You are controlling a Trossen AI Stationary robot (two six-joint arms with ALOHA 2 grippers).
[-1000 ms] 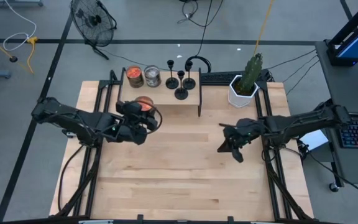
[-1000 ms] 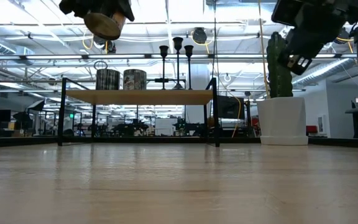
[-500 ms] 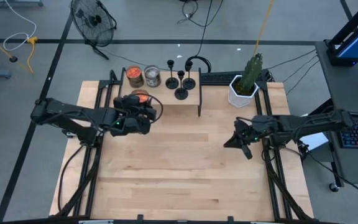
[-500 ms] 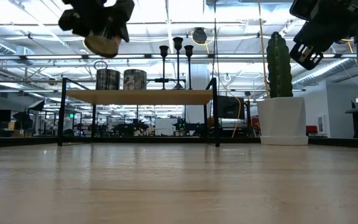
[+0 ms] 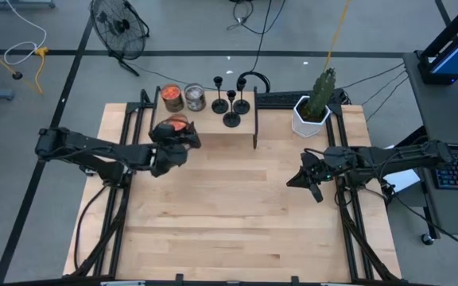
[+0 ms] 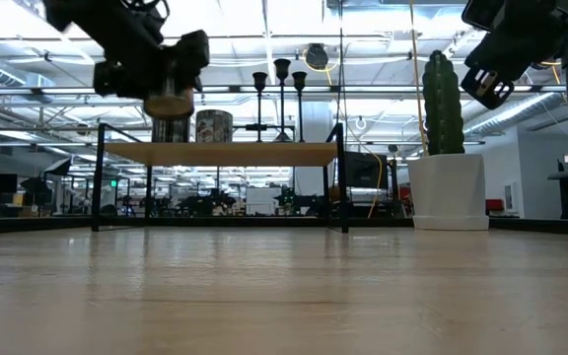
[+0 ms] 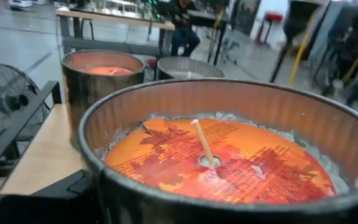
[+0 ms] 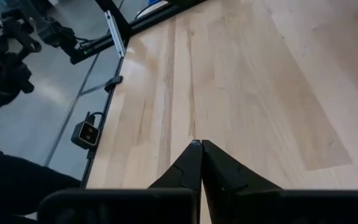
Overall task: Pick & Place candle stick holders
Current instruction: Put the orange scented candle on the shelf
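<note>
Writing: the candle jar [image 7: 229, 162] in the left wrist view has printed lines on its orange wax surface, too blurred to read; no other label can be made out.
Left hand: the left hand [image 5: 173, 137] sits left of centre in the high view, at the front edge of the small shelf [image 5: 243, 125], pinching the orange-filled candle jar [image 5: 178, 125] by its sides.
Jar height: in the low view the jar [image 6: 170, 102] hangs just above the shelf top, at the upper left of the frame.
Change: half a second ago the jar was higher and tilted in the low view; it has come down, toward the shelf.
Right hand: the right hand [image 5: 308, 176] hovers right of centre in the high view, above bare desk [image 5: 237, 222], fingers pressed together and holding nothing; it has barely shifted.
Candle stick holders: the three black candle stick holders [image 5: 230, 101] stand on the shelf at upper centre, right of a second orange jar [image 5: 172, 97] and a silver can [image 5: 195, 98].
Edges and room: the lower half of the desk is open wood; a potted cactus [image 5: 315, 103] stands at the upper right, beyond the shelf's right end.
</note>
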